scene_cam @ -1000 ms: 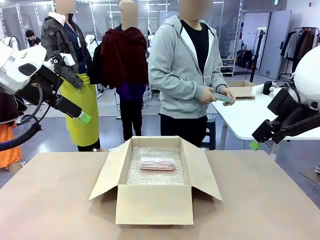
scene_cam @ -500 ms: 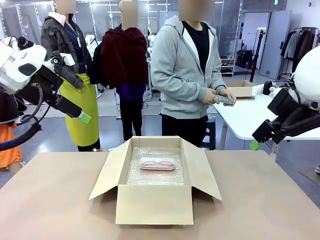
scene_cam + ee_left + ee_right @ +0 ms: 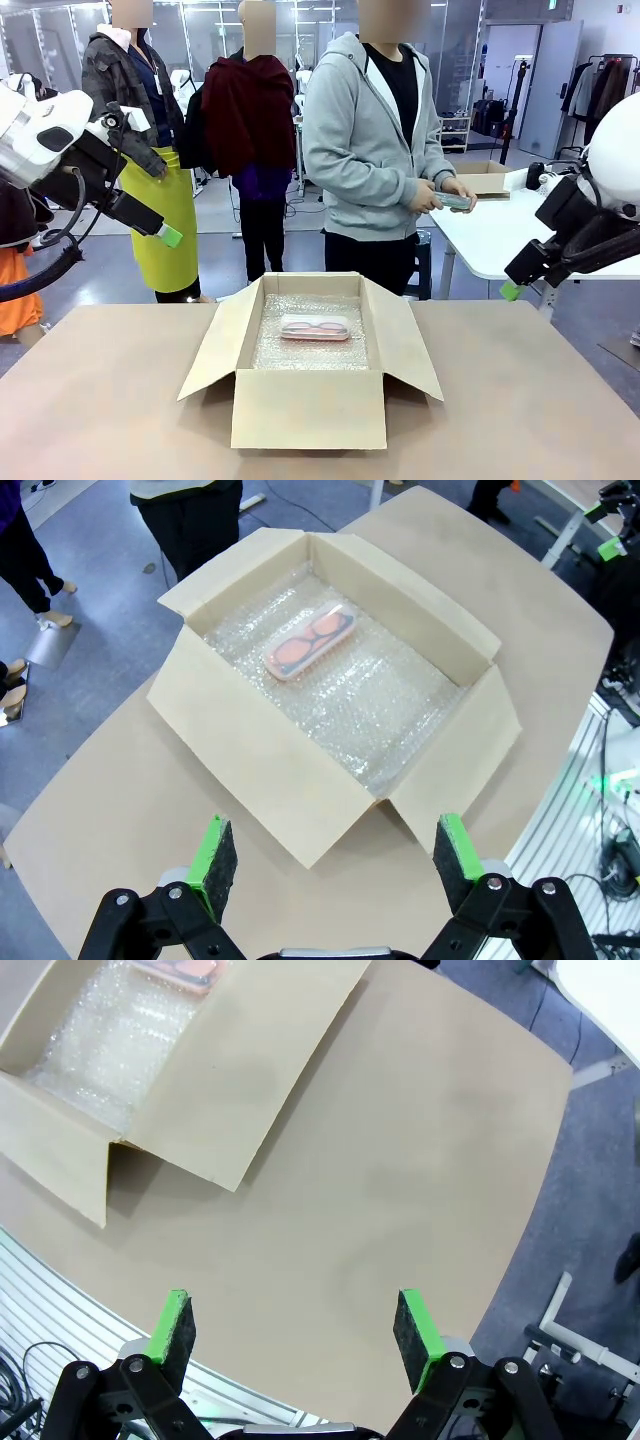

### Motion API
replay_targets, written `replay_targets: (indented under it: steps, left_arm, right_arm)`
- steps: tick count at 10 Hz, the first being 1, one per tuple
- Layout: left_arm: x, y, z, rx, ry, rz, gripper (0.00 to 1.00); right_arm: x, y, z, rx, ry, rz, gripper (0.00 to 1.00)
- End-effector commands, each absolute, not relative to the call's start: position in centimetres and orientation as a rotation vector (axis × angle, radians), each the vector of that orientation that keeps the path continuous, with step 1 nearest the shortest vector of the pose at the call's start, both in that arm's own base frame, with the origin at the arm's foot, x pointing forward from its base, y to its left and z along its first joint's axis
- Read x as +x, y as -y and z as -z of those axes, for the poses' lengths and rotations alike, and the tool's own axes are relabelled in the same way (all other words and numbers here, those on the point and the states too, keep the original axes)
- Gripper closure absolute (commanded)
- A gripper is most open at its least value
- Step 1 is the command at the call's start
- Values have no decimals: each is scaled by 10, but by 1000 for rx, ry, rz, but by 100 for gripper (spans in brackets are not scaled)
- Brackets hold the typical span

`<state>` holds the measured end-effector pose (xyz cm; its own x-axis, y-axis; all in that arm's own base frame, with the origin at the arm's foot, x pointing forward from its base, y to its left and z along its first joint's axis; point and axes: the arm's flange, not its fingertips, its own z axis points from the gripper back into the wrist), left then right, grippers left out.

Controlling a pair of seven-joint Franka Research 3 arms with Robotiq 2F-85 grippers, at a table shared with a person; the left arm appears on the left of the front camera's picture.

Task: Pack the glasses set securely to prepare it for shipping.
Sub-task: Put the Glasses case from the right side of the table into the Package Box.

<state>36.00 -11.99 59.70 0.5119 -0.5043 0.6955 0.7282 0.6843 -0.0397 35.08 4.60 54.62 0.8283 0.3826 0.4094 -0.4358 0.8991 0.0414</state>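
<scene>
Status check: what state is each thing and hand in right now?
cardboard box: open, flaps spread.
bubble wrap: lining the box floor.
pink glasses case: flat on the bubble wrap.
mint glasses case: held in the person's hands.
left hand: open, empty.
right hand: open, empty.

Your front camera sits well above the near side of the table [image 3: 90,400], between the arms. It faces straight across to the person [image 3: 375,150] at 12 o'clock, and the open cardboard box [image 3: 310,405] lies close, dead centre. Your left wrist camera hangs high off one corner of the table and looks steeply down past the left gripper [image 3: 333,850], with the whole box toward 12 o'clock. Your right wrist camera, above the right gripper [image 3: 293,1325], looks down on bare tabletop from well up, with a box flap and some lining at 11 o'clock. All three views share the box and its bubble wrap [image 3: 300,355]. The pale pink case [image 3: 315,327] inside shows in each.
</scene>
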Motion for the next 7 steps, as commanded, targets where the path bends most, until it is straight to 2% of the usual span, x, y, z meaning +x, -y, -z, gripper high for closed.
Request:
replay_targets:
  steps: [1,7]
  left_arm:
    - [359,118,-597,-364,725,765,0]
    - [359,118,-597,-364,725,765,0]
  right_arm:
    - [348,-47,-543,123,419,-424,0]
    - [348,-47,-543,123,419,-424,0]
